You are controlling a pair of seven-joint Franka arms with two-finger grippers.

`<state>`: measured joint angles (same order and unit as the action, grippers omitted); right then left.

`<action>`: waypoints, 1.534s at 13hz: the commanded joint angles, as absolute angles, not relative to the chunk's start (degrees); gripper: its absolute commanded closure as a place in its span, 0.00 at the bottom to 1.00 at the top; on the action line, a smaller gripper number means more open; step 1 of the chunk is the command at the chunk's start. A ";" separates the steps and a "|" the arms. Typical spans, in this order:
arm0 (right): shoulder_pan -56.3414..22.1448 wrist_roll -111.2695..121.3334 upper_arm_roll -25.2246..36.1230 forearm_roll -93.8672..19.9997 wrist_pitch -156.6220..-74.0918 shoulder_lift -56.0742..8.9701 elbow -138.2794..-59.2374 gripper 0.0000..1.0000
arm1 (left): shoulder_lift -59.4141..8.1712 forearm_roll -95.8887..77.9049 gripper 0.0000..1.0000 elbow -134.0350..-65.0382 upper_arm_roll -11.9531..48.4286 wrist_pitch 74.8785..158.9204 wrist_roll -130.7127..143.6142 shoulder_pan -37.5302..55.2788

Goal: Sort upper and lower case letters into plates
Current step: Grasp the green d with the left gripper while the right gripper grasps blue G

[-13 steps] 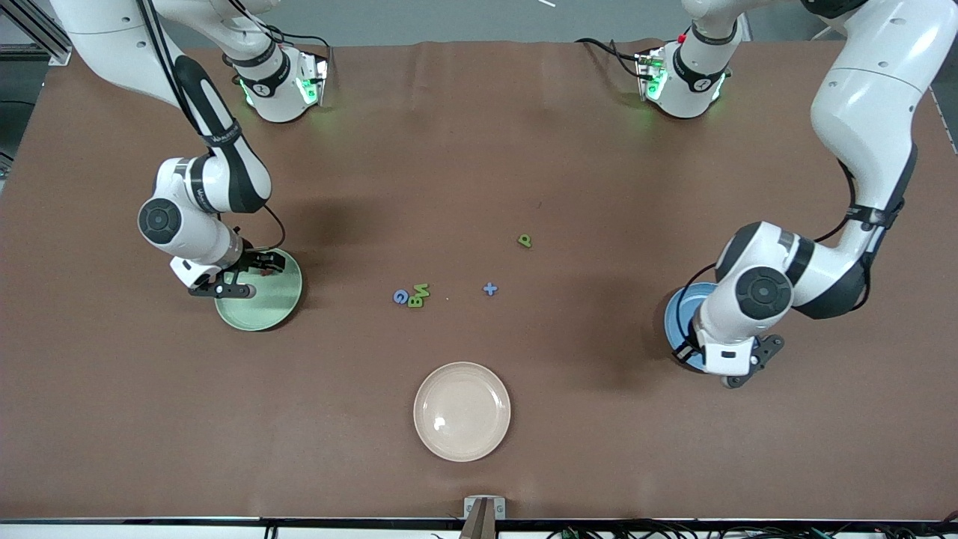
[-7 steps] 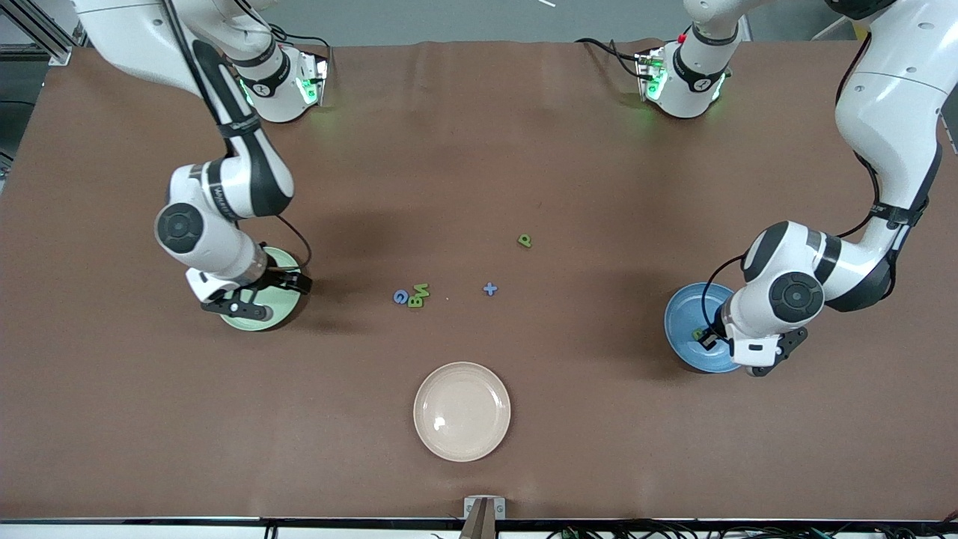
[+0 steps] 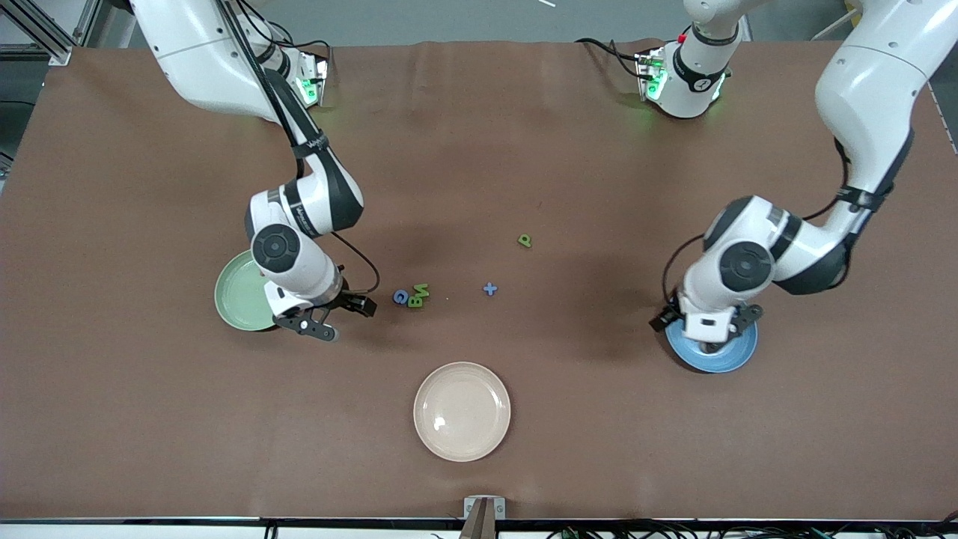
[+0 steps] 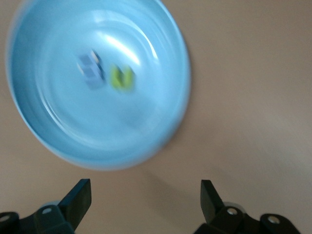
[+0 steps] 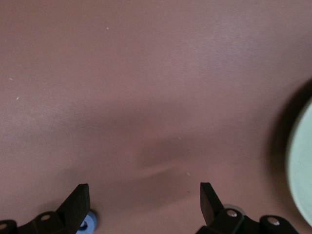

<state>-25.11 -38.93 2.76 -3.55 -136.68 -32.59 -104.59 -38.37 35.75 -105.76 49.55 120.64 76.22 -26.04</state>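
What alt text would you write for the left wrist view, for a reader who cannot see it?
A blue plate on the brown table holds two small pieces, one pale blue and one green, too blurred to read. The left gripper hangs open beside the plate's rim, holding nothing.

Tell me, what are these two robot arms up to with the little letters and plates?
They are sorting small foam letters into plates. The left hand is open over the blue plate, which holds two pieces, one blue and one green. The right hand is open and empty, over the table between the green plate and a cluster of letters. Two more pieces lie loose. The cream plate holds nothing.
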 commanded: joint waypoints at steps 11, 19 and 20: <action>-33.57 -51.23 3.25 -3.60 -148.45 -38.23 -107.31 0.01 | -42.19 43.15 0.27 -112.32 50.54 130.78 114.15 -4.14; -35.24 -51.42 3.34 -3.16 -147.83 -34.63 -113.64 0.07 | -44.21 43.24 0.41 -113.73 49.13 133.59 123.74 -0.44; -35.24 -51.42 3.34 -3.16 -147.83 -34.63 -113.56 0.09 | -44.21 43.24 0.43 -113.82 48.70 134.64 124.27 -0.09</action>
